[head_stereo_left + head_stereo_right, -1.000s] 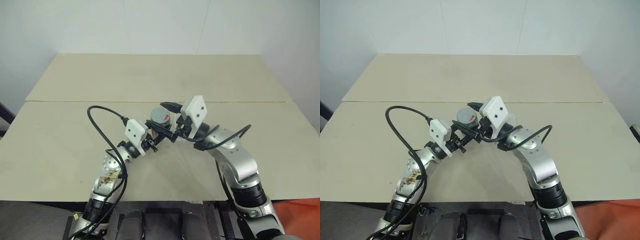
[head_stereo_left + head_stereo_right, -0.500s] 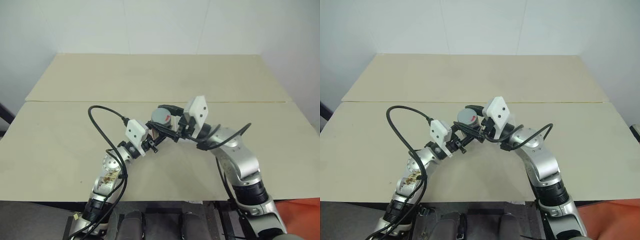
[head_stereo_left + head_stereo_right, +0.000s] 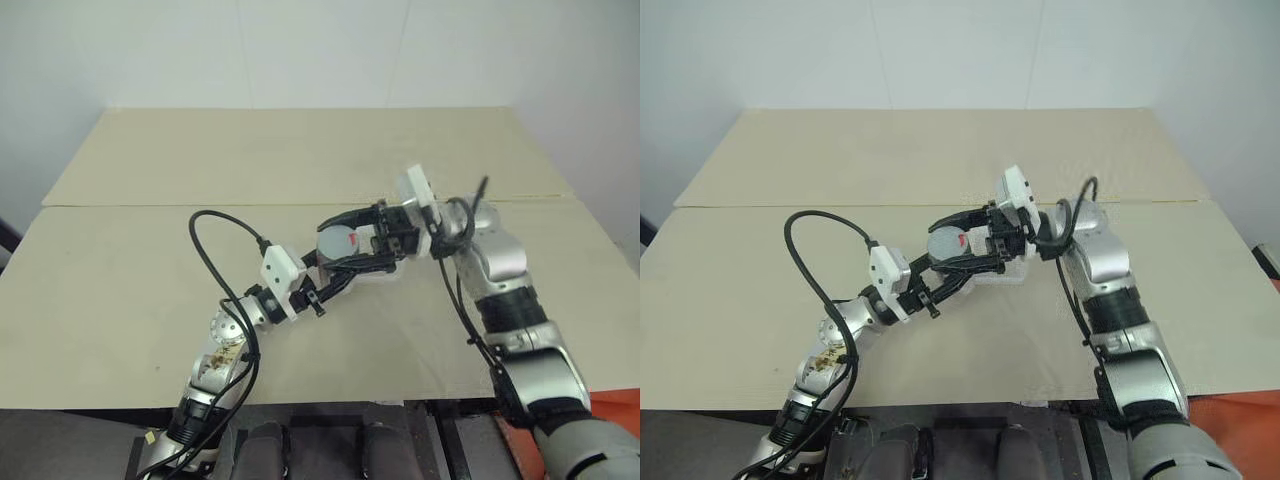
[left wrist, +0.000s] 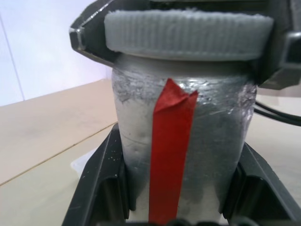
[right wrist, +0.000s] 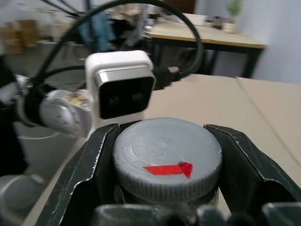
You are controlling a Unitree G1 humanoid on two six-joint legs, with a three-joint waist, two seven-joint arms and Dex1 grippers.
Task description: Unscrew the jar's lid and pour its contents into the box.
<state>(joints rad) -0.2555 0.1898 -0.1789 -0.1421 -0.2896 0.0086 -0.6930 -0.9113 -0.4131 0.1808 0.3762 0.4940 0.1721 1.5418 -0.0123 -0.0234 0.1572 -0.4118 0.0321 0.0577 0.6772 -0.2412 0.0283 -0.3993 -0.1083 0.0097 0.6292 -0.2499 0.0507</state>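
One jar [image 4: 181,155] with one red label stripe [image 4: 169,155] down its side. One lid [image 5: 167,160] on top of it, bearing one red mark [image 5: 167,168]. One clear box [image 3: 385,272] just beside the jar at about four o'clock. Two claws: the left claw [image 3: 335,270] and the right claw [image 3: 345,240], each with two black fingers. One bench [image 3: 150,250], made of two boards meeting at one seam.
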